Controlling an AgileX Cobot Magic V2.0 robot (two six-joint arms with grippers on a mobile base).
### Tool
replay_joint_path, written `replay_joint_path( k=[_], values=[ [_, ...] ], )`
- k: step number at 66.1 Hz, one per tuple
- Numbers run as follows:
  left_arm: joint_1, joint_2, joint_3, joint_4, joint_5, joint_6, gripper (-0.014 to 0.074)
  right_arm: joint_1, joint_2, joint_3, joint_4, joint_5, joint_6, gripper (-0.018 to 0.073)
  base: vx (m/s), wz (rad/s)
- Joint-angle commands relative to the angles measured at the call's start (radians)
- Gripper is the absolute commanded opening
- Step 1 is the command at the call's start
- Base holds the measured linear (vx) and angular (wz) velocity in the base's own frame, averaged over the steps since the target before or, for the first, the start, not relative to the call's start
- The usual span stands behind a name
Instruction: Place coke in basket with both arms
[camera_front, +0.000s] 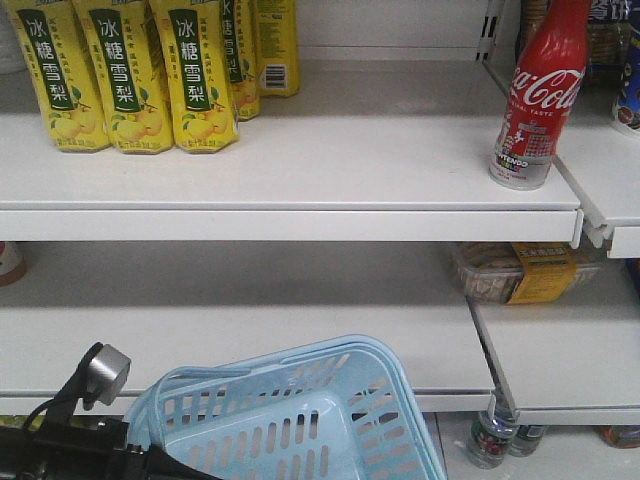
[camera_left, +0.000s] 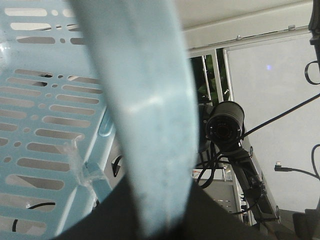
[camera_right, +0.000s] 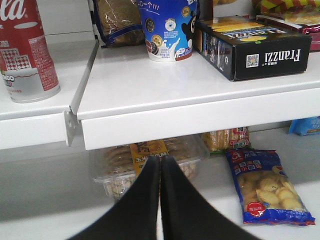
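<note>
The coke (camera_front: 536, 95), a slim red bottle with white script, stands upright at the right end of the upper shelf. It also shows at the top left of the right wrist view (camera_right: 27, 50). The pale blue basket (camera_front: 300, 420) hangs tilted at the bottom centre, in front of the lower shelf. My left gripper (camera_left: 165, 210) is shut on the basket's handle (camera_left: 145, 115), with the slotted wall (camera_left: 45, 115) beside it. The left arm (camera_front: 60, 445) enters at the bottom left. My right gripper (camera_right: 160, 162) is shut on nothing, low and to the right of the coke, facing the lower shelf.
Yellow pear-drink bottles (camera_front: 130, 70) fill the upper shelf's left. A clear cookie tray (camera_right: 150, 165) sits on the lower shelf ahead of the right gripper, with a snack bag (camera_right: 267, 185) to its right. A Franzzi box (camera_right: 255, 45) and blue cup (camera_right: 167, 27) stand on the right shelf.
</note>
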Motion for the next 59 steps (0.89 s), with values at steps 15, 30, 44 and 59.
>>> replay_joint_path(
  k=[15, 30, 44, 59],
  values=[
    [-0.007, -0.024, -0.02, -0.083, 0.04, 0.013, -0.0006, -0.008, 0.02, -0.035, -0.089, -0.065, -0.001, 0.0013, 0.0, 0.0],
    [-0.007, -0.024, -0.02, -0.083, 0.04, 0.013, -0.0006, -0.008, 0.02, -0.035, -0.123, -0.065, -0.002, 0.0106, 0.0, 0.0],
    [-0.007, -0.024, -0.02, -0.083, 0.04, 0.013, -0.0006, -0.008, 0.02, -0.035, -0.123, -0.065, -0.002, 0.0229, 0.0, 0.0],
    [-0.007, -0.024, -0.02, -0.083, 0.04, 0.013, -0.0006, -0.008, 0.02, -0.035, -0.122, -0.059, -0.002, 0.0355, 0.0, 0.0]
  ],
)
